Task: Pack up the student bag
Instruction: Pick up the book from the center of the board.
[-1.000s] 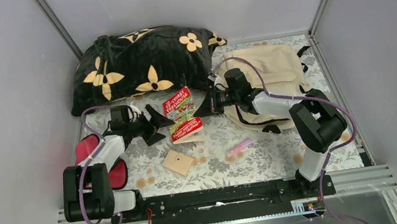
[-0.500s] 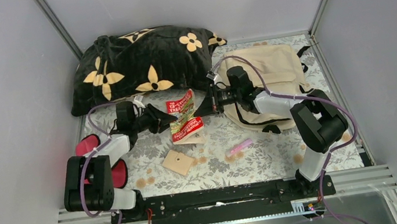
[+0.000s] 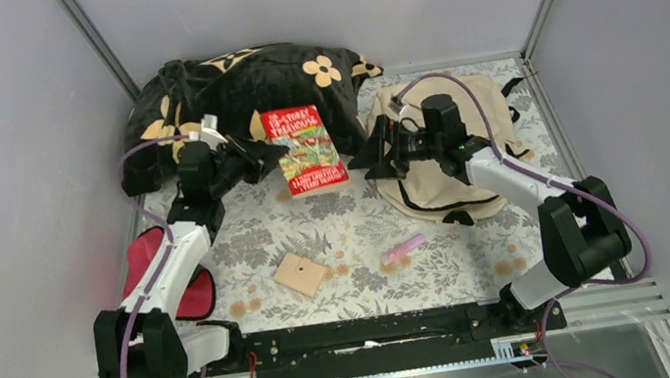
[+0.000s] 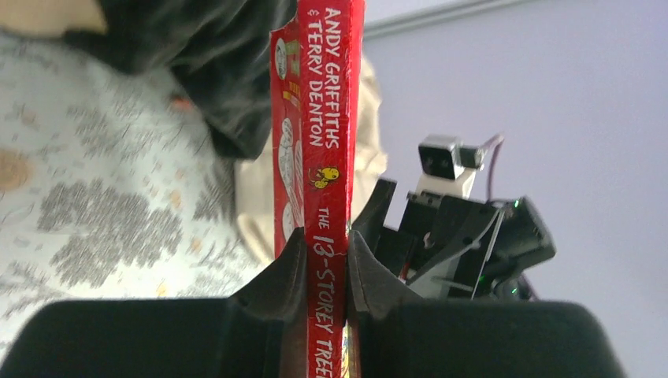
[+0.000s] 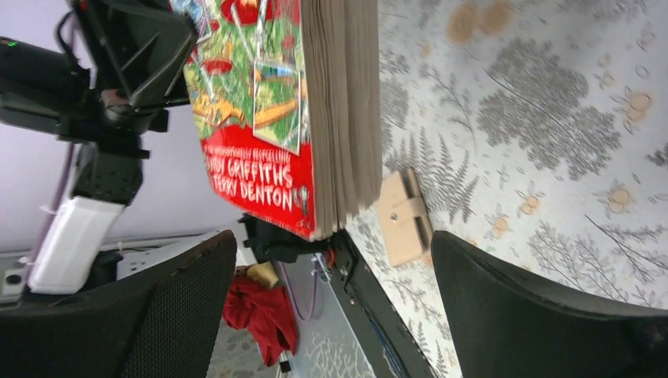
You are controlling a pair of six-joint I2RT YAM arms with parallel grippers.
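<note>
The red book (image 3: 306,149), "The 13-Storey Treehouse", is held off the table in front of the pillow, cover up. My left gripper (image 3: 254,151) is shut on its spine; in the left wrist view both fingers (image 4: 293,264) press the red spine (image 4: 327,142). My right gripper (image 3: 376,156) stands open just right of the book, over the left edge of the beige student bag (image 3: 466,126), which lies at the back right. In the right wrist view the book's page edge (image 5: 343,110) hangs ahead of the wide-open right gripper (image 5: 331,244), apart from both fingers.
A large black flower-patterned pillow (image 3: 239,99) fills the back left. A red-and-black pouch (image 3: 170,276) lies by the left arm. A small tan wallet (image 3: 301,274) and a pink stick (image 3: 404,248) lie on the floral cloth (image 3: 355,221). Grey walls enclose three sides.
The left gripper closed on the book's spine and raised it toward the back. The right gripper let go of the book, opened wide and drew back to the right.
</note>
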